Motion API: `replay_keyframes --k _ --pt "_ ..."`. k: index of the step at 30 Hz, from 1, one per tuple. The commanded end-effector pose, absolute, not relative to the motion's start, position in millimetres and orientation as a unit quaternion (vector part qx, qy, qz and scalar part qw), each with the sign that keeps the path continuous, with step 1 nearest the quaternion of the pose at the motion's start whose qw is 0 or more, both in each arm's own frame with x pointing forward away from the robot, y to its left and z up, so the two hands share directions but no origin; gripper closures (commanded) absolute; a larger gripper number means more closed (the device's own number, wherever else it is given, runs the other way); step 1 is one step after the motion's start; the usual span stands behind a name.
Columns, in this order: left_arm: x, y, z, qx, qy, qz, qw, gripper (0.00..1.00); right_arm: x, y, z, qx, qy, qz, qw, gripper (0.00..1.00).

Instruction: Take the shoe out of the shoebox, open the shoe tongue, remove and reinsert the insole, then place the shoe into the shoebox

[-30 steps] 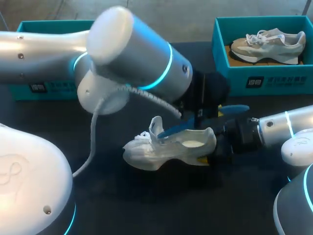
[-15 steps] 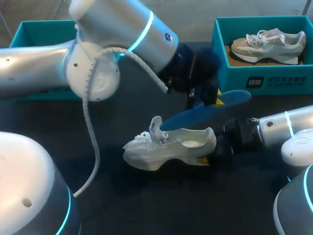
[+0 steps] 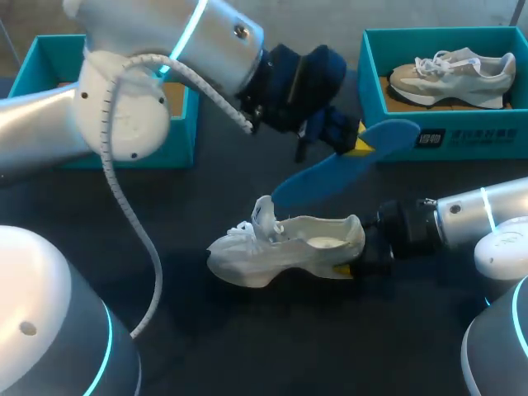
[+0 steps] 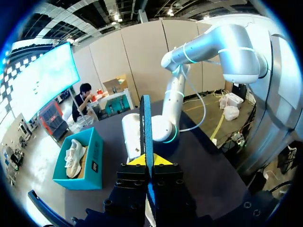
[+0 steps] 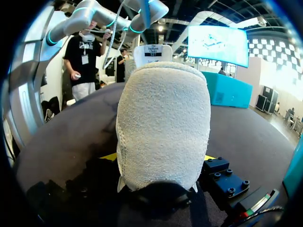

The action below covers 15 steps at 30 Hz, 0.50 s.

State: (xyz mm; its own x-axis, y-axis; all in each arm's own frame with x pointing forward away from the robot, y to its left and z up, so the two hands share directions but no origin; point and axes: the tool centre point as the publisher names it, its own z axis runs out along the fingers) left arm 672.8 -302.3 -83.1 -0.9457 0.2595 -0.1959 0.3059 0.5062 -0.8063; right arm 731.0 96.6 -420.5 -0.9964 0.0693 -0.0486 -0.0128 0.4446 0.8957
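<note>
My left arm (image 3: 165, 74) has swung up and back from the middle of the worktop (image 3: 247, 346) over the last second, taking its load with it. The shoe (image 3: 285, 247) has not shifted. It lies on its sole, heel between the fingers of my right gripper (image 3: 353, 266) and toe pointing away from it, and it now sits below my left gripper (image 3: 351, 142) and apart from it. The right wrist view shows a yellow tip on either side of the heel, so that gripper stays clamped on the shoe.

The blue insole (image 3: 338, 173) is what moved. A second ago its front half was down inside the shoe, and half a second ago its toe end was just at the tongue (image 3: 264, 216). Now it hangs clear above the opening, touching nothing but my left gripper, which is pinched on its heel end. In the left wrist view it runs edge-on straight out ahead of the fingers.

I judge the removal done. Reinserting comes next, toe end first past the raised tongue.
</note>
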Motion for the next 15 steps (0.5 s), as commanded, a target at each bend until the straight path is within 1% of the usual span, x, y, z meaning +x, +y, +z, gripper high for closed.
replay_keyframes --k 1,9,15 --pt "668.4 -288.5 -68.8 0.168 0.857 -0.486 0.028 1.00 730.5 97.3 -420.1 0.017 0.850 0.526 0.040 1.00" --pt "664.6 -284.3 -36.6 0.166 0.819 -0.549 0.004 1.00 730.5 97.3 -420.1 0.017 0.850 0.526 0.040 1.00" --pt "664.4 -281.0 -24.4 0.168 0.800 -0.576 -0.002 1.00 730.5 97.3 -420.1 0.017 0.850 0.526 0.040 1.00"
